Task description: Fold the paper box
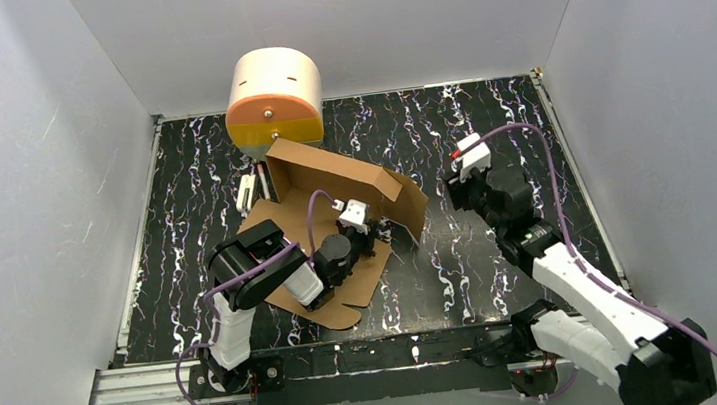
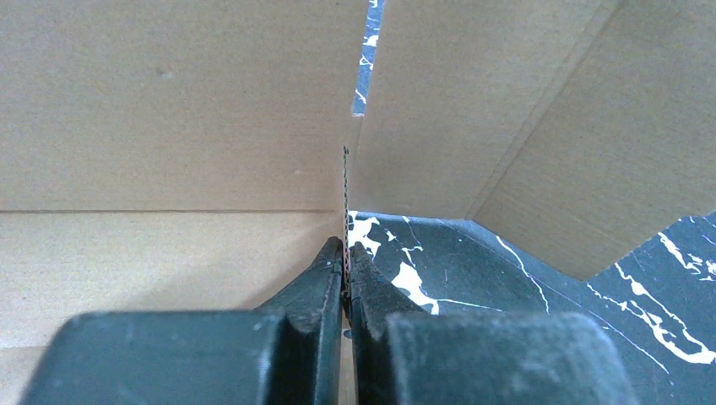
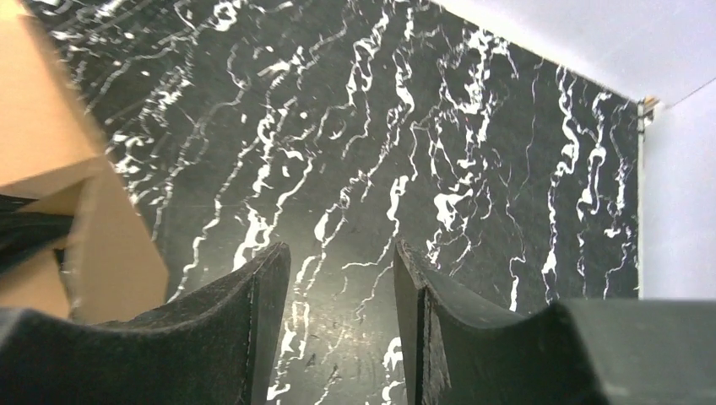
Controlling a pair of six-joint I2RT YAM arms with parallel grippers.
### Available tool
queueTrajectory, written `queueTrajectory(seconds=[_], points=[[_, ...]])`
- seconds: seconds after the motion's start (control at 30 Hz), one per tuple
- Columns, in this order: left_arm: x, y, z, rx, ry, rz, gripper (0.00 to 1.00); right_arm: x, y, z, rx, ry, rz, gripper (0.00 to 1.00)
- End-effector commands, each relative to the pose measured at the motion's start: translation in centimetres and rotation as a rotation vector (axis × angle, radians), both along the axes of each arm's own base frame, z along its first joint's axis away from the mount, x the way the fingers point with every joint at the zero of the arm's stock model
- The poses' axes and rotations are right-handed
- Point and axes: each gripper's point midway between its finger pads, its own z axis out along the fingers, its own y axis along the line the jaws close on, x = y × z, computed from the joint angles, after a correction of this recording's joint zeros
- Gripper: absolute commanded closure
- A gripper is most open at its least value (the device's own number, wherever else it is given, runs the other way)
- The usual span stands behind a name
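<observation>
Brown corrugated cardboard paper box [image 1: 332, 178] had 1 flap edge pinched tight in the left gripper [image 2: 346, 246]; right gripper [image 3: 342, 274] hung spread apart and empty over black marbled table [image 3: 422, 126].

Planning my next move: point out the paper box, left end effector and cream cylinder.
paper box [image 1: 328, 171]: top external view, raised back wall.
left end effector [image 2: 344, 255]: left wrist view, between fingertips clamped on a cardboard edge.
cream cylinder [image 1: 271, 75]: top external view, cream upper side.
</observation>
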Motion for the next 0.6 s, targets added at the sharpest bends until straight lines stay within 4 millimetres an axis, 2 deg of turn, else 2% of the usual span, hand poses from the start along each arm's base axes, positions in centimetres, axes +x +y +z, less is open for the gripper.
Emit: queueTrajectory(seconds=[0.0, 0.13, 0.27, 0.4, 0.57], points=[[0.4, 0.0, 2.5, -0.069, -0.039, -0.001, 1.0, 2.1, 0.7, 0.7, 0.102, -0.008, 0.106, 0.45], [0.5, 0.0, 2.3, -0.068, -0.035, -0.007, 1.0, 2.9, 2.8, -1.3, 0.115, 0.015, 0.222, 0.49], [0.5, -0.1, 2.1, -0.063, -0.032, -0.012, 1.0, 2.8, 5.0, -3.1, 0.138, 0.059, 0.341, 0.53], [0.5, -0.3, 1.9, -0.06, -0.026, -0.021, 1.0, 1.7, 7.0, -4.3, 0.184, 0.101, 0.465, 0.55], [0.4, -0.5, 1.8, -0.059, -0.022, -0.03, 1.0, 0.3, 8.4, -5.3, 0.234, 0.137, 0.563, 0.57]])
